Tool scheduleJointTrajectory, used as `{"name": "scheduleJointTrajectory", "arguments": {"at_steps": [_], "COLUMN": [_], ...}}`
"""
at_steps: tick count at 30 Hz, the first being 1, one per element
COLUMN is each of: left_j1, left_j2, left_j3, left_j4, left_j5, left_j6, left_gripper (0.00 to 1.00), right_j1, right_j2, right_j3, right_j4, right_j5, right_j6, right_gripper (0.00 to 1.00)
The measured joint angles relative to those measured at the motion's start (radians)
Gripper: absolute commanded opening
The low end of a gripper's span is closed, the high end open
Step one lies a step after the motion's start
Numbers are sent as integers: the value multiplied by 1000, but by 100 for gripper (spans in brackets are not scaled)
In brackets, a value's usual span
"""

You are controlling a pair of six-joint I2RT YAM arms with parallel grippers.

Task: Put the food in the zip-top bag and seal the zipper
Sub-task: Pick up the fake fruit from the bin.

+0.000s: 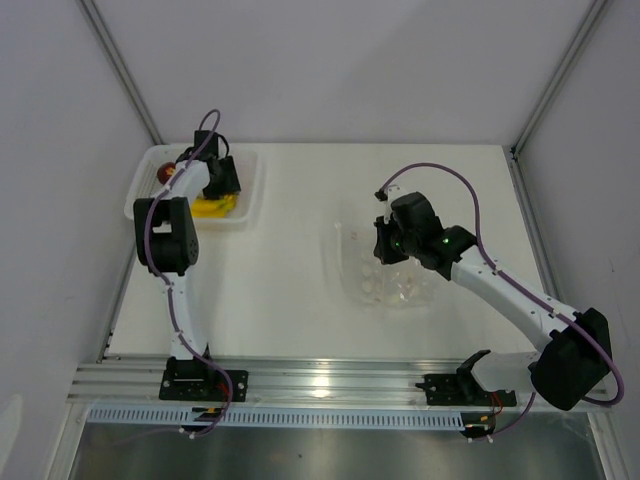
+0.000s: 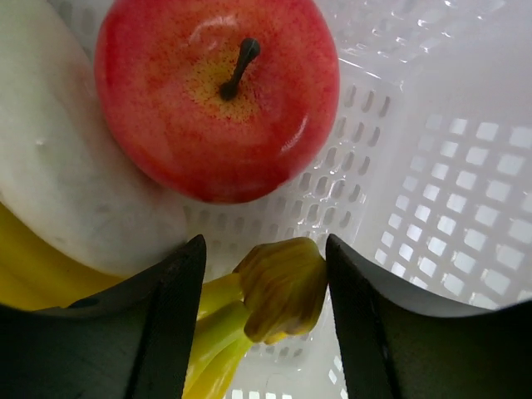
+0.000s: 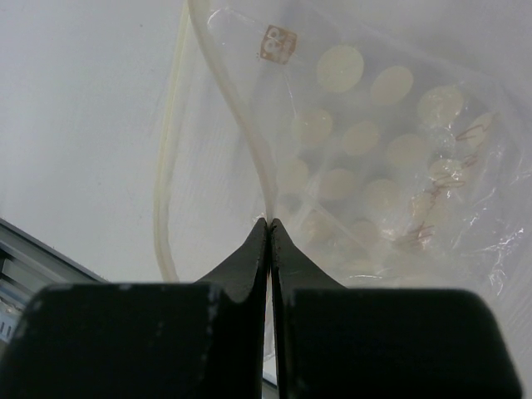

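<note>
zip-top bag (image 3: 374, 150) edge pinched, jaws straddling banana stem (image 2: 283, 287)

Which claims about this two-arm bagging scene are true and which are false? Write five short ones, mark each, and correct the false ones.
1. The right gripper is shut on the rim of the bag. True.
2. The apple is already inside the bag. False: it lies in the white basket.
3. The left gripper is open, with the stem end of the banana between its fingers. True.
4. The left gripper hangs over the bag. False: it is down in the basket, at the far left of the table.
5. The zipper is sealed. False: the bag's mouth gapes, its two edges apart.
</note>
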Motion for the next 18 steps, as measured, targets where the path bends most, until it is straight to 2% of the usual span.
{"name": "scheduleJointTrajectory", "arguments": {"at_steps": [5,7,12,18], "left_j1": [0,0,0,0], "left_j2": [43,46,44,34], "left_j3": [44,44,26,-33], "left_j4": [-18,-21,3,40], "left_j5": [-2,-2,0,0], "left_j6": [5,8,8,8], "left_gripper": [51,51,60,62], "right_j1": [0,0,0,1], "right_j2": [0,0,0,0], "right_j3": [-3,-4,-4,-4], "right_j4": [0,0,1,3], "right_j5": [0,0,-3,-8], "right_j6": [0,1,4,5], "right_gripper": [0,0,0,0]}}
